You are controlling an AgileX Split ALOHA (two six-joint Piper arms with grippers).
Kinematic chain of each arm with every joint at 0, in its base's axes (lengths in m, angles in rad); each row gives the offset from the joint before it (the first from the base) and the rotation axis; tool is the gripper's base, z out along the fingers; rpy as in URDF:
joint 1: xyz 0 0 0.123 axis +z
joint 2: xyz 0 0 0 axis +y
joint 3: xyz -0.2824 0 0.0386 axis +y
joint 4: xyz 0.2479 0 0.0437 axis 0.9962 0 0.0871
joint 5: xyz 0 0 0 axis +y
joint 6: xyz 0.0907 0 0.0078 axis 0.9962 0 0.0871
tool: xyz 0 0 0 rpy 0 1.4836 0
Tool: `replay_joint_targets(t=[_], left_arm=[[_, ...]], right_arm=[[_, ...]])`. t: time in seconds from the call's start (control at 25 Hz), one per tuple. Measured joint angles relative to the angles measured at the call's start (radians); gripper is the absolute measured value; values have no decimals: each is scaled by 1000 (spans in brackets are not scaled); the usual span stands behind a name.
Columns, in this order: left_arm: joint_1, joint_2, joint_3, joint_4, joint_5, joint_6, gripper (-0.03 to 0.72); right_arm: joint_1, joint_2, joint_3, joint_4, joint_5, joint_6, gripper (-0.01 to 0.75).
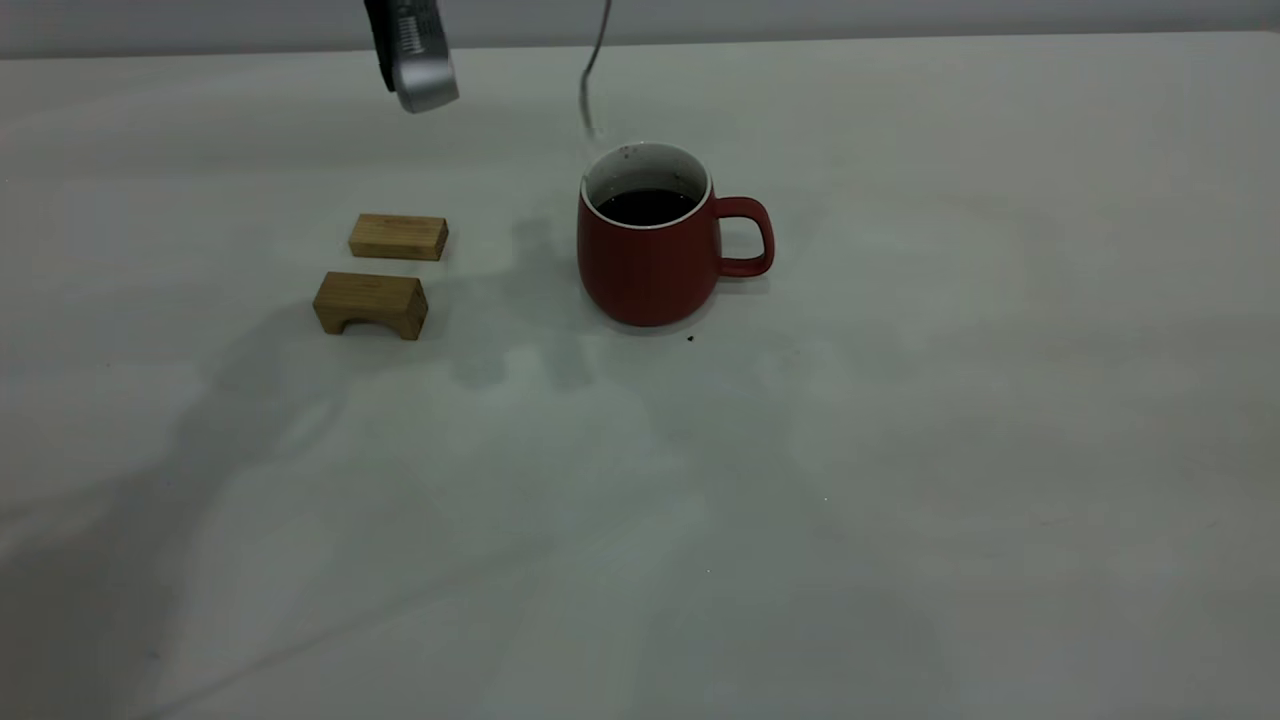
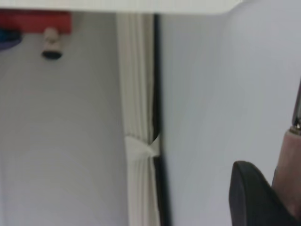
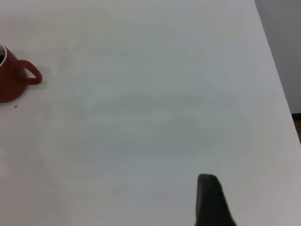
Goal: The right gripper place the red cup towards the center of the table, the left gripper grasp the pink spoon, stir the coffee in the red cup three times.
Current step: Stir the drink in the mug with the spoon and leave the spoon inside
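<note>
While the left gripper [image 1: 420, 70] is holding the pink spoon [image 1: 592, 75], jaws clamped on its handle, just above the red cup [image 1: 650, 245] mid-table, the spoon's bowl risks clipping the rim.

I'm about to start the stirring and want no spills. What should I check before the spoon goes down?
1. Red cup upright near the middle of the table: ok.
2. Coffee well below the rim: ok.
3. Pink spoon held by the left pincer: ok, handle lies against its finger.
4. Spoon tip lined up over the cup mouth: cannot tell; it hangs near the rear rim.
5. Right pincer away from the cup: ok.
6. Wooden blocks apart from the cup: ok.
</note>
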Motion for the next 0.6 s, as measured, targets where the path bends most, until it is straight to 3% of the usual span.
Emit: replay_joint_targets(t=[0.2,0.6], left_arm=[[-13,28,-21,-2,-24,-57,135],[-51,205,-209,-6,-44,-161,135]], right_arm=[[0,0,0,0,0,0,492],[0,0,0,0,0,0,492]])
